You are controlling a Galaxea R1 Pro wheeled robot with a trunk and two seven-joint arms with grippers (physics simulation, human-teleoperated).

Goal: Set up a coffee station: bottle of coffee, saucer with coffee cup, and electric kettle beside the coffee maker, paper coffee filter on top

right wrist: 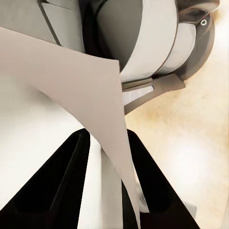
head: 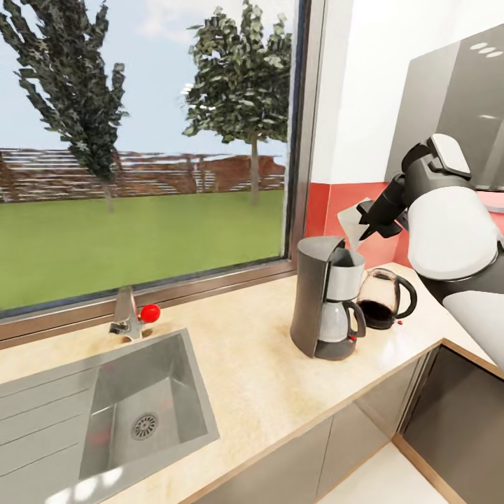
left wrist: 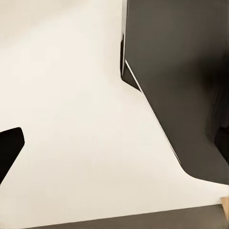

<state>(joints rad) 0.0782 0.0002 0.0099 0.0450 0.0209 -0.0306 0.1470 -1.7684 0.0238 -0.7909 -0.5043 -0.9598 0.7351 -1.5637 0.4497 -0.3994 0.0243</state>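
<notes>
Grey coffee maker upright on worktop; glass kettle just right; white paper filter held above.

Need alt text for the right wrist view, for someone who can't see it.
Two black fingers pinch a paper coffee filter that fans out ahead of them. Beyond it are the coffee maker and the beige countertop.

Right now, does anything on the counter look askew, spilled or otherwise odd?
Nothing spilled or toppled. The coffee maker and electric kettle stand upright, side by side on the countertop. The one thing not settled is the paper coffee filter, pinched in the right gripper above the coffee maker, not yet resting on it.
</notes>
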